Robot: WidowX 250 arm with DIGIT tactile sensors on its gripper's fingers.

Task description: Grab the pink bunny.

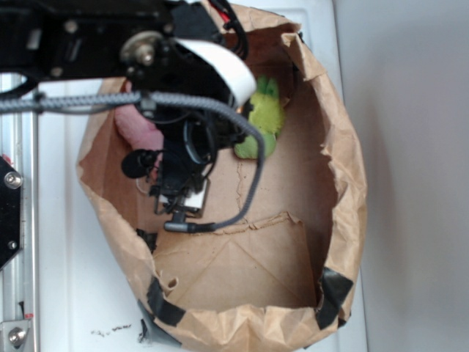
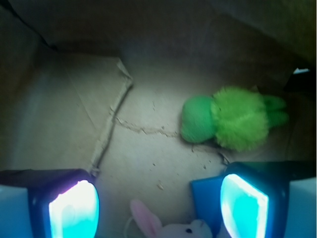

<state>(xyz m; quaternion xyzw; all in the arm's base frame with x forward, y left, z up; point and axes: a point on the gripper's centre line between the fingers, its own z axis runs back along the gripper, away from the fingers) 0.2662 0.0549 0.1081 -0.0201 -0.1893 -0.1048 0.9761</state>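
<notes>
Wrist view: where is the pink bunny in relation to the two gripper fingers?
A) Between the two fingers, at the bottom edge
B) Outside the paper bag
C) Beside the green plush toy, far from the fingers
A: the pink bunny lies at the bottom edge, between the open gripper fingers; the green plush toy lies apart, farther up.
</notes>
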